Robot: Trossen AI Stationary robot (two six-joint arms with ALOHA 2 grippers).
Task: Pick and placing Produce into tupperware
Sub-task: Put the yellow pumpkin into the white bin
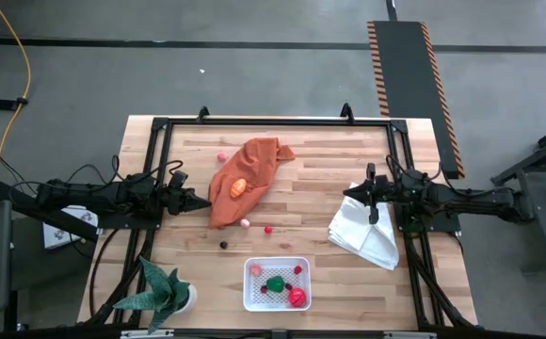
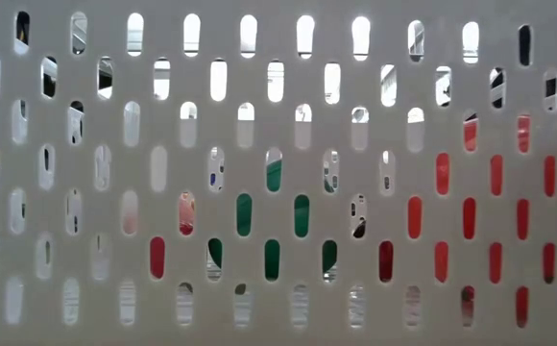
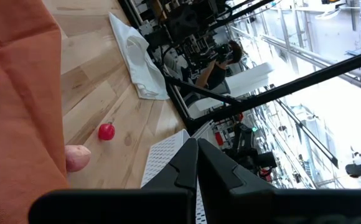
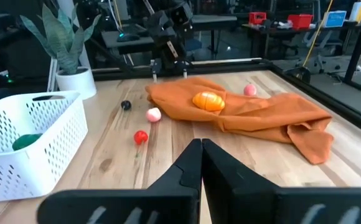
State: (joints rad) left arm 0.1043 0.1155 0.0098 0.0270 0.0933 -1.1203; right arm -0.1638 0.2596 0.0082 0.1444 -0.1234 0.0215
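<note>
The white slotted tupperware (image 1: 276, 283) stands near the table's front edge with a green piece (image 1: 276, 283), a red piece (image 1: 297, 298) and small bits inside. Loose produce lies mid-table. An orange piece (image 1: 239, 186) rests on the orange cloth. A pink piece (image 1: 245, 223), a red one (image 1: 267, 229) and a dark one (image 1: 223, 244) lie on the wood, and another pink one (image 1: 222, 156) lies farther back. My left gripper (image 1: 202, 201) is shut at the table's left, beside the cloth. My right gripper (image 1: 348, 193) is shut at the right, above the white cloth.
A crumpled orange cloth (image 1: 245, 179) lies mid-table and a folded white cloth (image 1: 365, 231) lies at the right. A potted plant (image 1: 165, 292) stands at the front left corner. The tupperware's slotted wall (image 2: 278, 173) fills the low view. A black frame rail (image 1: 273, 121) borders the table.
</note>
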